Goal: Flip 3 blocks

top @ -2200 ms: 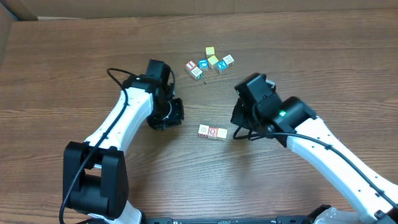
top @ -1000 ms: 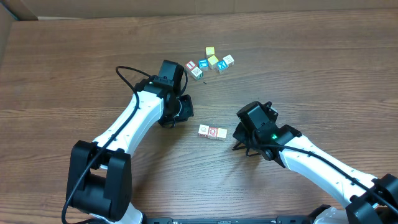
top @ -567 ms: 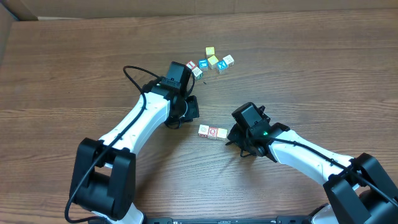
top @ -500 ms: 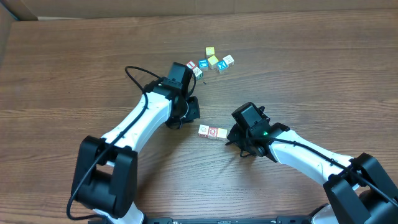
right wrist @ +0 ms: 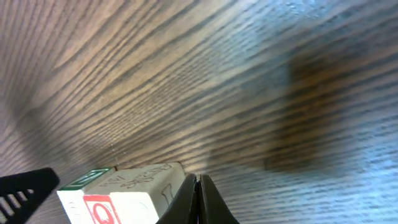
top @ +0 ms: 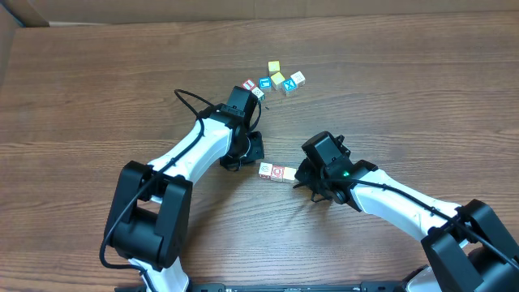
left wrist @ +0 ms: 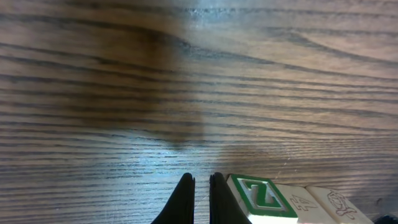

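Observation:
Three pale wooden blocks (top: 277,172) lie in a short row at the table's middle. In the left wrist view the nearest block (left wrist: 261,196) shows a green Z on its back side, with two tan-printed blocks (left wrist: 320,202) behind it. My left gripper (top: 256,161) is shut and empty, and its right finger (left wrist: 217,196) is just short of the Z block's side. My right gripper (top: 298,175) is shut and empty at the row's other end. Its fingertips (right wrist: 200,193) touch the end block (right wrist: 140,186), next to the one with a red Q.
A loose cluster of other cubes (top: 274,80), with yellow, blue-printed and red-printed faces, lies at the back behind the left arm. A cardboard wall (top: 16,12) borders the table's far left corner. The left gripper's fingertip (right wrist: 25,186) shows at the right wrist view's left edge.
My left gripper has swung right and nearer, down to the left end of the block row. My right gripper came down to the row's right end, then held still.

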